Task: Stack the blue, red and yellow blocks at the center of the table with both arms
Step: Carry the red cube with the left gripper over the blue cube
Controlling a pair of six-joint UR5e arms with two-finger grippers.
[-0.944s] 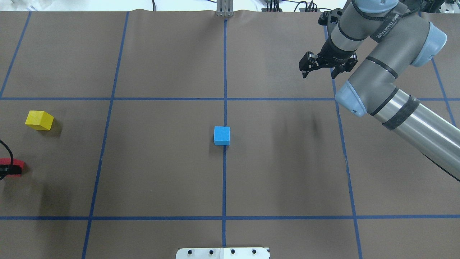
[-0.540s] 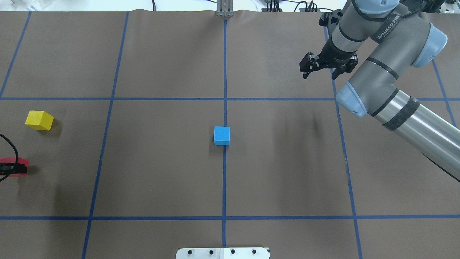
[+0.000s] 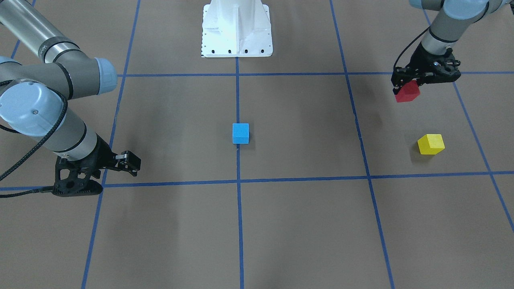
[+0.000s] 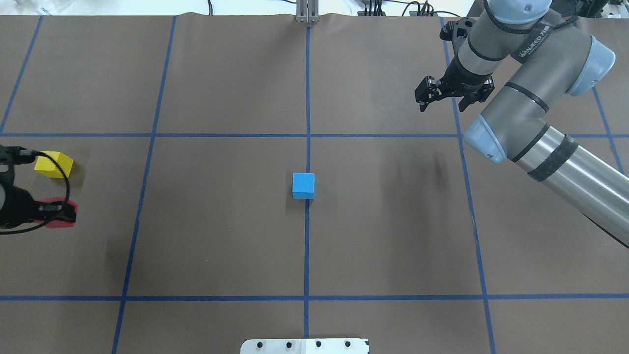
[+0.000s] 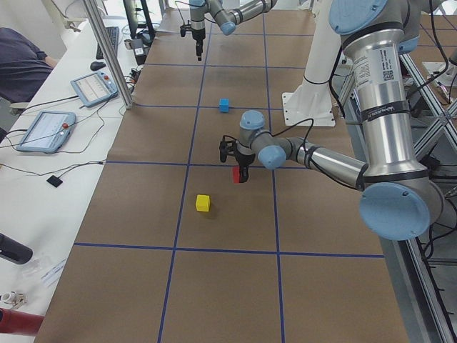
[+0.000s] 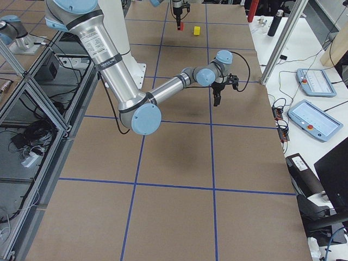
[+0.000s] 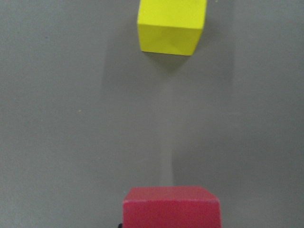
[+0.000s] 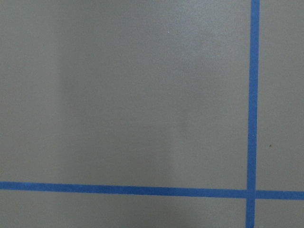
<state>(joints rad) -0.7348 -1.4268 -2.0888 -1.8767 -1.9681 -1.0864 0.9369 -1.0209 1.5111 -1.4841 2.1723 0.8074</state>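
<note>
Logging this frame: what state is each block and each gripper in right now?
blue block: resting on the table at its centre, nothing on top.
red block: gripped, apparently lifted off the table.
yellow block: lying free on the table, untouched.
left gripper: shut on the red block.
right gripper: open, empty, far from all blocks.

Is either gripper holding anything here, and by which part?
The left gripper holds the red block by its upper part, on opposite sides. The right gripper is open and empty.
</note>
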